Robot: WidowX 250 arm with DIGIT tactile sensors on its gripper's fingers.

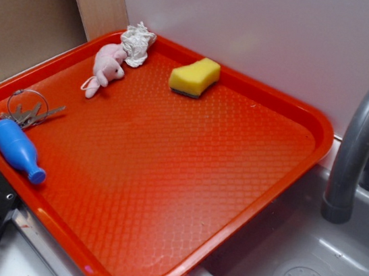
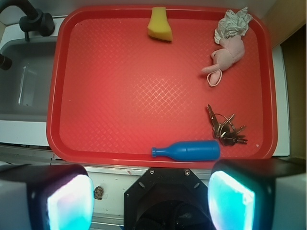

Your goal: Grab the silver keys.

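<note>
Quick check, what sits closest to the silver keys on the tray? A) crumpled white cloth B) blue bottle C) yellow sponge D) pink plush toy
B: the silver keys lie right beside the fat end of the blue bottle at the tray edge, while the sponge, plush toy and cloth sit along the opposite edge.

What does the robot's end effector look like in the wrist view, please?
The end effector has two broad fingers with dark rounded housings and glossy pads that look turquoise-white. Between them sits a black, roughly octagonal mount fastened with small screws. No cables or markings are visible.
</note>
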